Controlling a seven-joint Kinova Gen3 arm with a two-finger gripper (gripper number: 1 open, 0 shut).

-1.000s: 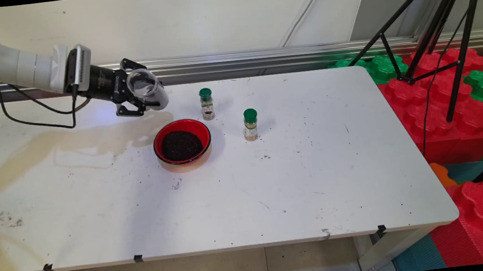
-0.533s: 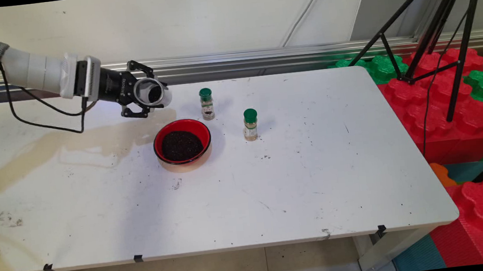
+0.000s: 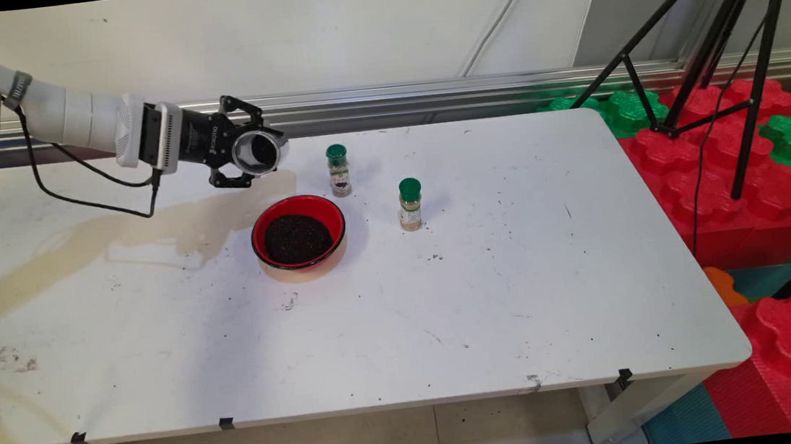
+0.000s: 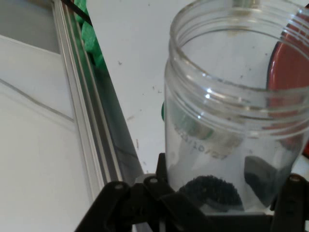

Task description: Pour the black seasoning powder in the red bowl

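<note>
Nearest the camera, the red round bowl of dark grains [image 3: 299, 235] sits on the white table [image 3: 376, 325], same spot as a second ago. At its 2 o'clock stands a small green-capped spice jar [image 3: 410, 204], and at its 12 o'clock a second green-capped spice jar [image 3: 338, 170]. Neither has budged. Further back, at the bowl's 11 o'clock, the black two-finger gripper [image 3: 252, 152] is clenched around a clear plastic jar [image 4: 231, 121]. That's what changed: over the last second it's drifted right, and the jar has rolled from tipped toward the bowl to nearly level. Only a small clump of dark grains [image 4: 210, 191] is left inside.
</note>
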